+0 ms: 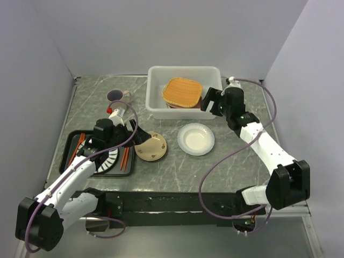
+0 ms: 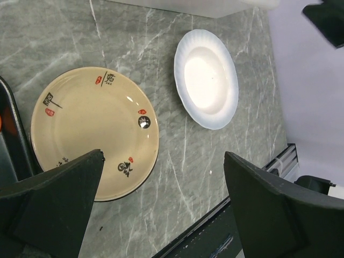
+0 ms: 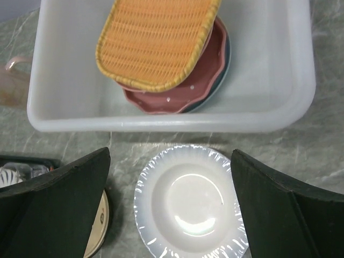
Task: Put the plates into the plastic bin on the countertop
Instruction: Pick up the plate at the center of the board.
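The white plastic bin (image 1: 156, 110) stands at the back of the countertop (image 1: 177, 172). It holds an orange squarish plate (image 1: 183, 91) on top of a pink plate (image 3: 183, 88) and a bluish one. A plain white plate (image 1: 196, 138) and a small tan plate (image 1: 150, 146) lie on the countertop in front of it. My left gripper (image 1: 133, 133) is open and empty, hovering by the tan plate's (image 2: 94, 131) edge. My right gripper (image 1: 211, 101) is open and empty above the bin's near rim (image 3: 172, 124), behind the white plate (image 3: 191, 201).
A flat black tray (image 1: 72, 142) at the left holds a striped plate (image 1: 110, 158) and orange chopsticks (image 1: 124, 158). A mug (image 1: 115, 95) stands at the back left. Walls close in the back and both sides. The white plate also shows in the left wrist view (image 2: 207, 78).
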Controlling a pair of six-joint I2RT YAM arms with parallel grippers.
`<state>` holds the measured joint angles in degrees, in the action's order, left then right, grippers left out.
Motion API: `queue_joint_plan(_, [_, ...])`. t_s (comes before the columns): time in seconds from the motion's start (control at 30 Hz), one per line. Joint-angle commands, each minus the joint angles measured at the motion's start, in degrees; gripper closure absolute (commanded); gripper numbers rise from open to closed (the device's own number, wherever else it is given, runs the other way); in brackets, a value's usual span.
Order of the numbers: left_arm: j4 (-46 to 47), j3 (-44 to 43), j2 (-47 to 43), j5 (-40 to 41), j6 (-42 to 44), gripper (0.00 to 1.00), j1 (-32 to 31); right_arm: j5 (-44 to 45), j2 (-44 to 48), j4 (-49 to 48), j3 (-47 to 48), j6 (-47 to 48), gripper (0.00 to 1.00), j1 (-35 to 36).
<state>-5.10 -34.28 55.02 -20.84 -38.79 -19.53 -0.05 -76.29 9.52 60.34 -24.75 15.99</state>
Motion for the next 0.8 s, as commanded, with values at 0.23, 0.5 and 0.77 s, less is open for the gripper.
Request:
queue_joint_plan(0.23, [1.8, -0.5, -0.7, -1.3, 0.0, 0.01, -0.1, -7.3, 6.4, -8.7, -15.0, -5.8, 0.00, -1.6])
queue_joint_plan(0.5, [2.0, -1.2, 0.6, -1.5, 0.4, 0.01, -0.2, -10.5, 8.8, -9.3, -24.7, -5.8, 0.00, -6.4])
queue_joint_plan(0.77, [3.9, -0.6, 2.5, -2.3, -0.2, 0.01, -0.2, -18.1, 7.4, -14.4, -31.8, -7.9, 0.02, -8.9])
